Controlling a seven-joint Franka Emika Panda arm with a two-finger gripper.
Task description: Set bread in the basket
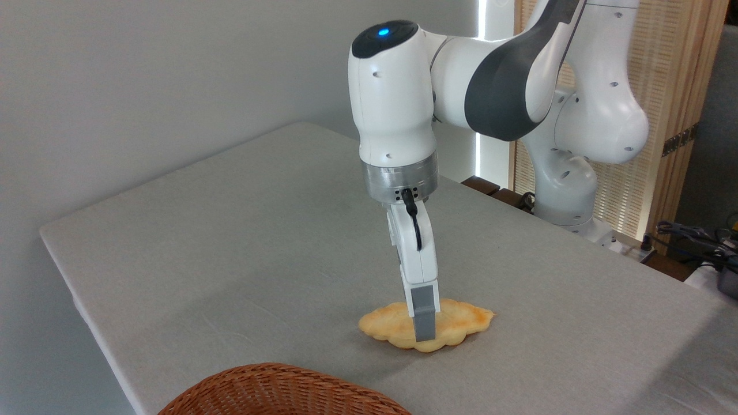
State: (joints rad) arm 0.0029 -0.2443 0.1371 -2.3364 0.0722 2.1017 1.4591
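One item to move: bread (455, 317), flat on the grey table (230, 242), near the front edge, long axis roughly left to right.
Destination: basket (282, 392), only part of the woven rim visible at the bottom edge, in front of and to the left of the bread, apart from it.
Gripper position: gripper (425, 331) lowered onto the middle of the bread, near finger (425, 323) overlapping the front scalloped edge.
Jaw state: cannot be told (far finger hidden behind the near one; no gap visible from this side); contact with the pastry and any hold on it unconfirmed.
Step in hand: securing a grasp across the narrow width, judged from the pose.
Closing: gentle and centred, to avoid tilt on lifting.
Pressure: light (thin pastry, probably easy to crack or crumble).
Lift: straight up, clear of the table before any sideways travel.
Transfer: high enough to pass over the basket rim.
Release: low, inside the rim.
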